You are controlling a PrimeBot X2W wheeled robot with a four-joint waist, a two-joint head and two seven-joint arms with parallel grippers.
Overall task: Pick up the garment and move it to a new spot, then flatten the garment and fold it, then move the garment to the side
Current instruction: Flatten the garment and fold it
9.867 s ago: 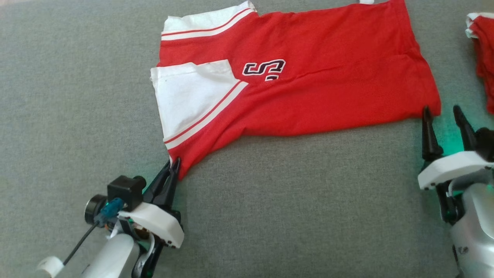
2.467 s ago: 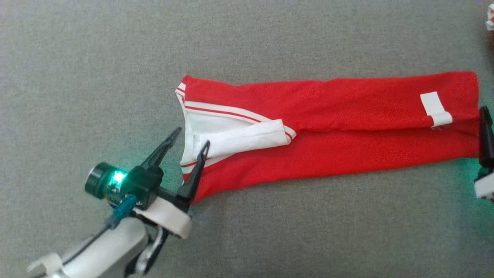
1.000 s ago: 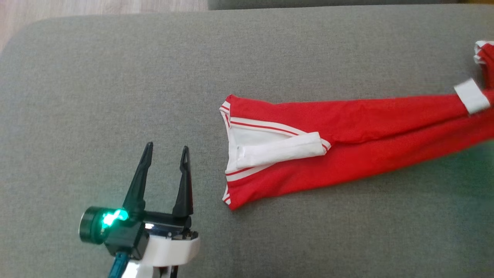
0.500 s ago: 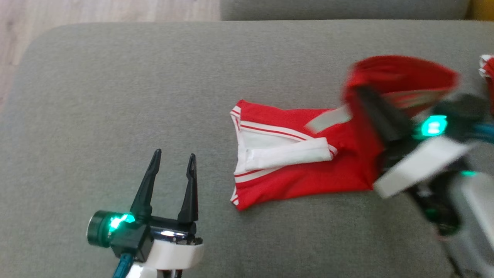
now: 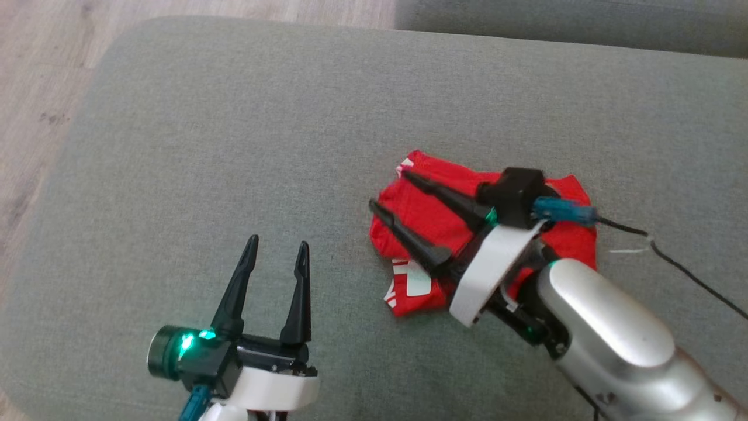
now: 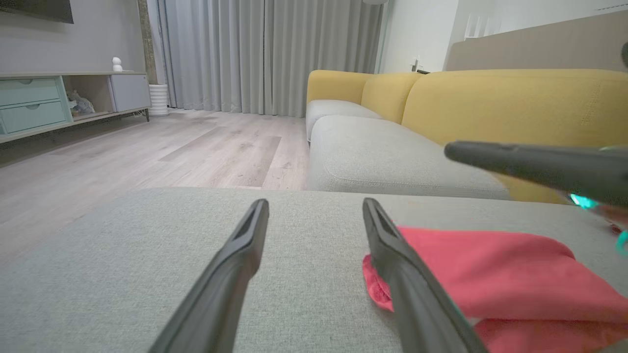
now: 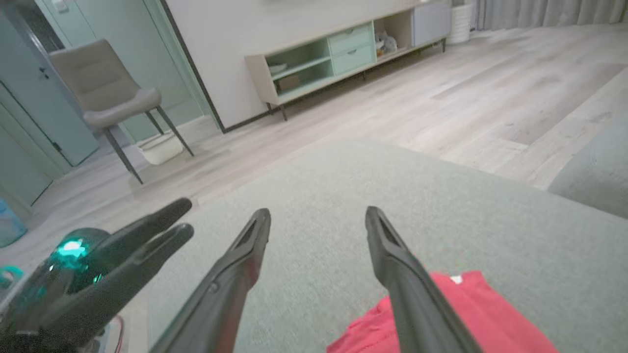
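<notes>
While the right end effector [image 5: 388,188] hangs spread over the folded garment [image 5: 575,240] on the cushion [image 5: 234,117], a finger could snag the top layer and undo the fold; the left end effector [image 5: 277,242], also released, sits apart.

Grey cushion [image 5: 234,117] across most of the head view, pale wood floor [image 5: 35,88] at upper left. In the left wrist view, grey curtains [image 6: 265,54] top centre, yellow sofa [image 6: 490,103] with grey seat [image 6: 382,157] at right, sideboard [image 6: 49,98] at left, white pot [image 6: 158,99] beside it. In the right wrist view, beige chair [image 7: 108,98] upper left, near a teal door [image 7: 29,113]; white wall [image 7: 235,29] at top. Soft, even light.
</notes>
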